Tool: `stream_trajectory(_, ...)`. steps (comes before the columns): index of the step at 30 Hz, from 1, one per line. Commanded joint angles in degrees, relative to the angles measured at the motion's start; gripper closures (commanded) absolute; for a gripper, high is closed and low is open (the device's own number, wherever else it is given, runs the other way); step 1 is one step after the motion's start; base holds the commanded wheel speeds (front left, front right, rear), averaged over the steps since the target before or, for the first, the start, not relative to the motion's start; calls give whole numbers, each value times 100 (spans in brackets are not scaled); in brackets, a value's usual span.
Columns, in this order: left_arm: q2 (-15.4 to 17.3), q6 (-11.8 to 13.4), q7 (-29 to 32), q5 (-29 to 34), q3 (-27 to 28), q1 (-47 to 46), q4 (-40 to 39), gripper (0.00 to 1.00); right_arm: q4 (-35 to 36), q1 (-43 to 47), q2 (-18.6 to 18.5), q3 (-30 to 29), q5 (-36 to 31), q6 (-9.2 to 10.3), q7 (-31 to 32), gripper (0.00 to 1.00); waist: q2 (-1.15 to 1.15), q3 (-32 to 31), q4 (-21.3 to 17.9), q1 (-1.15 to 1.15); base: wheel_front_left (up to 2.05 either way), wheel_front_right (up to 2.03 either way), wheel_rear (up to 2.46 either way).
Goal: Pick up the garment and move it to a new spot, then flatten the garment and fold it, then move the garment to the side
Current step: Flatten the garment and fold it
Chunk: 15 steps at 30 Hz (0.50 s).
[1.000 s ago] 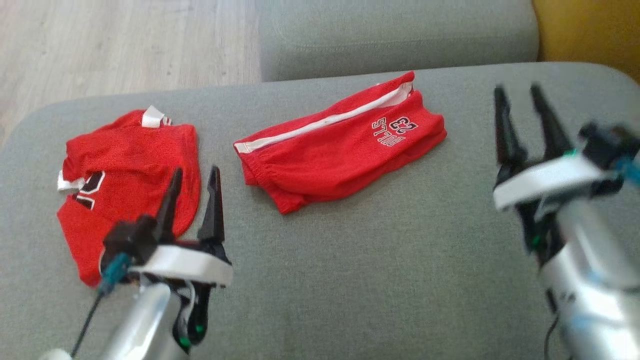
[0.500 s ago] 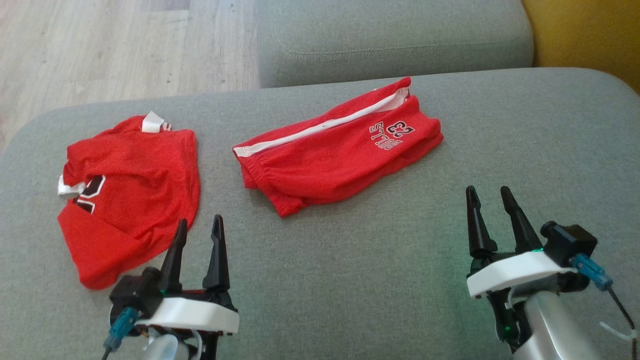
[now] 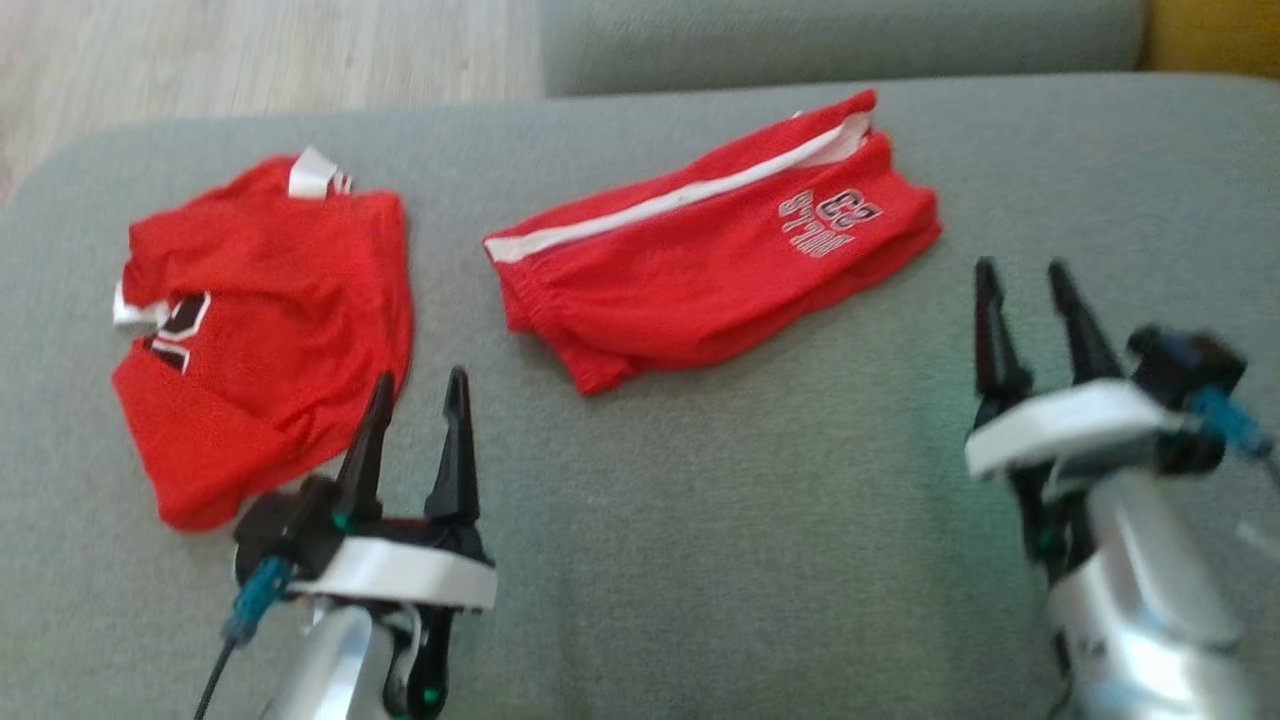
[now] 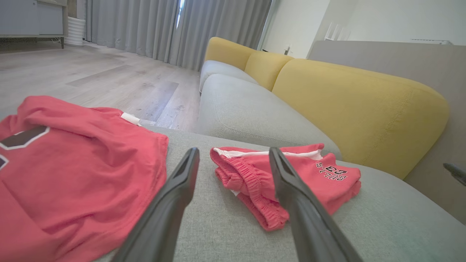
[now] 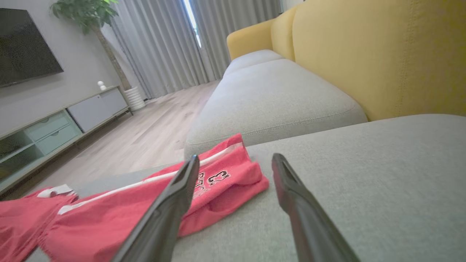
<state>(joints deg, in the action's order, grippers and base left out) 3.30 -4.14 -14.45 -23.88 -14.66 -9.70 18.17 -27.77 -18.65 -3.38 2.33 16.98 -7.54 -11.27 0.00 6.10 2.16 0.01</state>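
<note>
1. The red shorts (image 3: pixel 710 270) lie folded near the middle of the grey seat cushion (image 3: pixel 750 520). Against half a second ago they sit higher in the head view. The jersey is higher by about as much, so the camera has tilted and the cloth has not moved.
2. The left gripper (image 3: pixel 420 375) has shifted with the picture and keeps its place at 7 o'clock of the shorts. Its jaws are apart with nothing between them.
3. The right gripper (image 3: pixel 1020 265) has climbed further than the rest and is now just off the shorts' 4 o'clock corner. Its jaws are spread and empty.
4. A crumpled red jersey (image 3: pixel 260 320) lies at 9 o'clock of the shorts, apart from them, with a strip of cushion between.
5. Bare cushion runs from 3 round to 6 o'clock. The cushion's rounded edge and the wooden floor (image 3: pixel 250 60) lie at 11 o'clock, and a second grey cushion (image 3: pixel 830 40) is at 12.
6. The shorts have a white side stripe along the far edge. The printed "23" reads upside down, and the gathered waistband is at the 8 o'clock end.
</note>
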Motion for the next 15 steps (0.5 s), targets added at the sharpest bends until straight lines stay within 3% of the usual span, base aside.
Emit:
stream_trajectory(1,3,-52,-54,62,158,-325,-139,0,49,-461,49,1,-24,5,98,0,0,275,194,-1,0,0,0)
stream_trajectory(5,-26,-90,-54,73,51,-542,-76,0,-511,-1139,49,-541,-51,5,387,0,0,590,433,-1,0,0,0)
stream_trajectory(15,-41,-55,-54,-245,-424,-989,-34,0,-2321,-2690,-75,-2248,-970,5,1012,0,0,1166,1034,-1,0,0,0)
